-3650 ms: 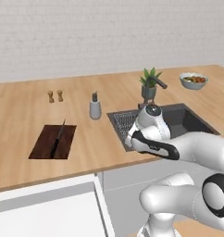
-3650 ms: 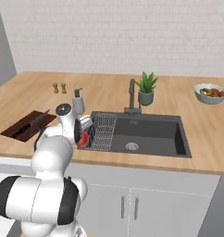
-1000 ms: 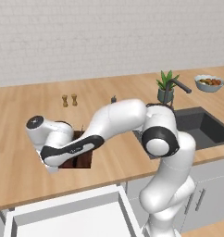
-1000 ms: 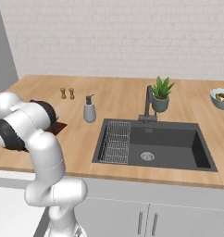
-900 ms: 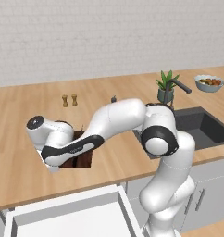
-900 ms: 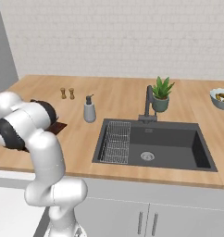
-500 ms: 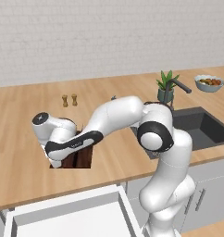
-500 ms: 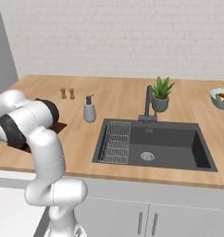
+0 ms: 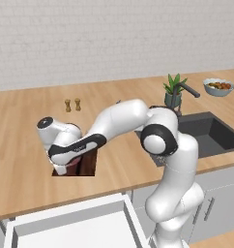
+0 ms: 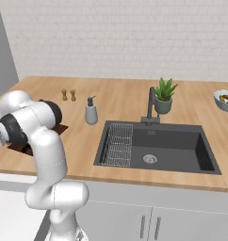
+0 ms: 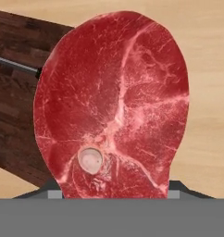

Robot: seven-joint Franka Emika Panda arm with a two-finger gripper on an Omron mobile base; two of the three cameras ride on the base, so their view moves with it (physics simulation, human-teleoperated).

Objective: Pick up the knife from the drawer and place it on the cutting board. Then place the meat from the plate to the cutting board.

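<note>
Meat [image 11: 111, 102] gripped by the fingers [image 11: 58, 190], held above the cutting board [image 9: 88, 162].

Seen from the hand camera: steak held between the wide-apart fingers, hiding much of the dark board [image 11: 16, 92] and pale worktop [image 11: 206, 92] beneath. Knife [image 11: 14, 65] lying on the board, its thin blade reaching in from the left. From the left base camera: arm stretched low over the board's left end, drawer [image 9: 70, 225] pulled open below the worktop edge.

White glossy arm [image 9: 124, 116], rounded segments. Dark grey joint rings and a black band near the wrist. Bulky white base column.
</note>
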